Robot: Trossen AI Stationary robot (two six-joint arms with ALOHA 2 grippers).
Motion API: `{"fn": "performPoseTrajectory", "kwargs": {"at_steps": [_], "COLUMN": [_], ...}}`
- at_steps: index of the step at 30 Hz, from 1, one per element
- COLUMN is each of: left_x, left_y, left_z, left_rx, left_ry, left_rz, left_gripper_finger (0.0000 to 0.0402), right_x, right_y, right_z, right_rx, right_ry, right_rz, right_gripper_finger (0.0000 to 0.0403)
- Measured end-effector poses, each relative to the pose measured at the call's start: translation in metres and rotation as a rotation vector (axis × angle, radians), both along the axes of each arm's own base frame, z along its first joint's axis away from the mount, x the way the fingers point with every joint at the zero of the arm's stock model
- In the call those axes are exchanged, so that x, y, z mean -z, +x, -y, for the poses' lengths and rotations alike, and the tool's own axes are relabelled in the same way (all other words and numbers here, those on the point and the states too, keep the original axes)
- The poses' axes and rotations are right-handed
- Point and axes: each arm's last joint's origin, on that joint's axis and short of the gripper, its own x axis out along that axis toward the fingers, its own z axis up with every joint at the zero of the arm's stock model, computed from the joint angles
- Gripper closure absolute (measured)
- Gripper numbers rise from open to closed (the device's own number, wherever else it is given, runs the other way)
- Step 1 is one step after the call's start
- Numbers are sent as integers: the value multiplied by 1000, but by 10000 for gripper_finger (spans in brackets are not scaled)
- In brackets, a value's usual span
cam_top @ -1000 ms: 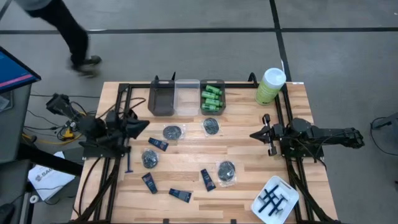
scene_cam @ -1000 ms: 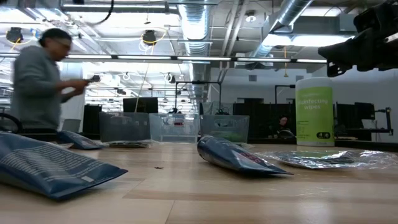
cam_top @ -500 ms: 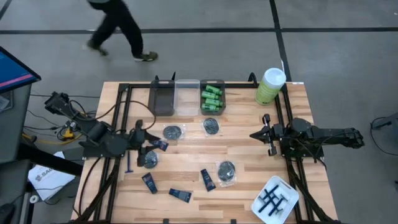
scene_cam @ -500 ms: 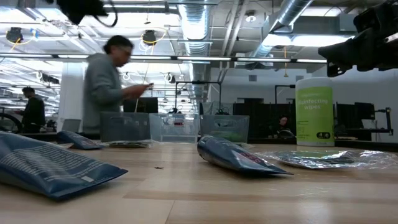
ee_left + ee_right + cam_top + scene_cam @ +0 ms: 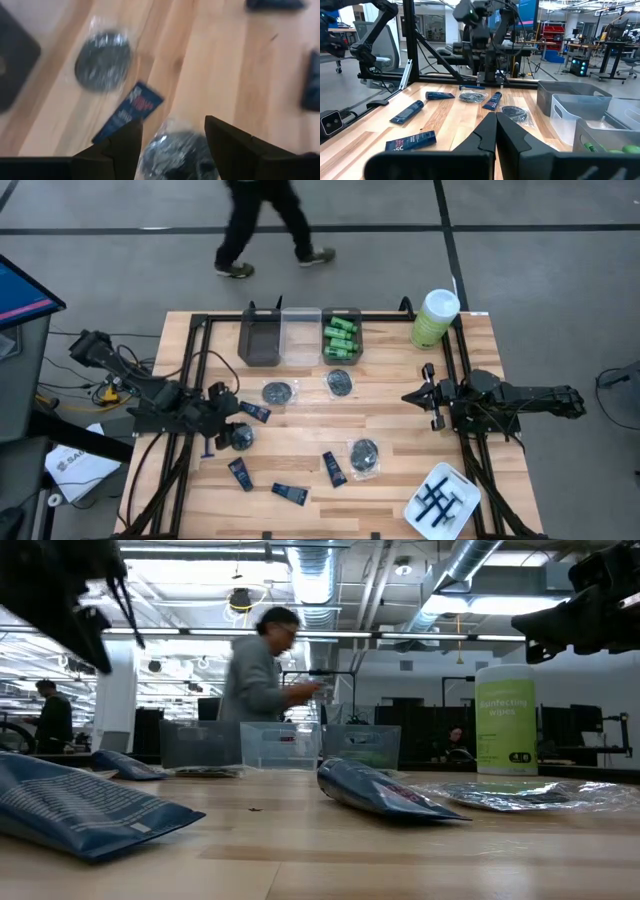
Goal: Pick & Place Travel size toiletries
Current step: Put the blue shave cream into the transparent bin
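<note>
Dark navy tubes [image 5: 254, 412] [image 5: 334, 468] and round crinkly packets [image 5: 278, 392] [image 5: 364, 453] lie flat on the wooden table. A thin blue razor [image 5: 207, 445] lies by the left rail. Green mini bottles [image 5: 340, 337] fill the right-hand bin. My left gripper [image 5: 226, 427] slants down, open, over a packet [image 5: 241, 437]. In its wrist view that packet [image 5: 175, 150] shows between the two fingers [image 5: 122, 147], and I cannot tell whether they touch it. My right gripper [image 5: 430, 398] [image 5: 495, 132] is shut and level by the right rail, holding nothing.
A dark bin [image 5: 261, 338] and a clear bin [image 5: 300, 335] stand at the far edge beside the bottle bin. A tall green canister [image 5: 434, 318] stands at the far right. A white tray [image 5: 441, 502] sits at the near right. A person [image 5: 262, 220] walks beyond the far edge.
My left gripper has tipped from roughly level to slanting down, come down toward the table's near edge over the packet, and opened. The person behind the table has walked from left to right.
</note>
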Motion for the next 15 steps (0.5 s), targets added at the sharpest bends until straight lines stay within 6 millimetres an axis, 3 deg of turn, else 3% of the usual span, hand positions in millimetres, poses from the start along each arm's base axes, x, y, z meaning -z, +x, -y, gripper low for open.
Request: {"fn": "performPoseTrajectory", "kwargs": {"at_steps": [4, 15], "left_x": [17, 29], "left_y": [1, 24], "left_z": [-10, -41], "left_rx": [-7, 47], "left_ry": [0, -65], "left_rz": [-67, -172], "left_gripper_finger": [182, 147], "right_x": [0, 0], "right_y": [0, 0], "right_z": [0, 0], "right_rx": [0, 0], "right_ry": [0, 0], "right_rz": [0, 0], "right_gripper_finger": [403, 403]}}
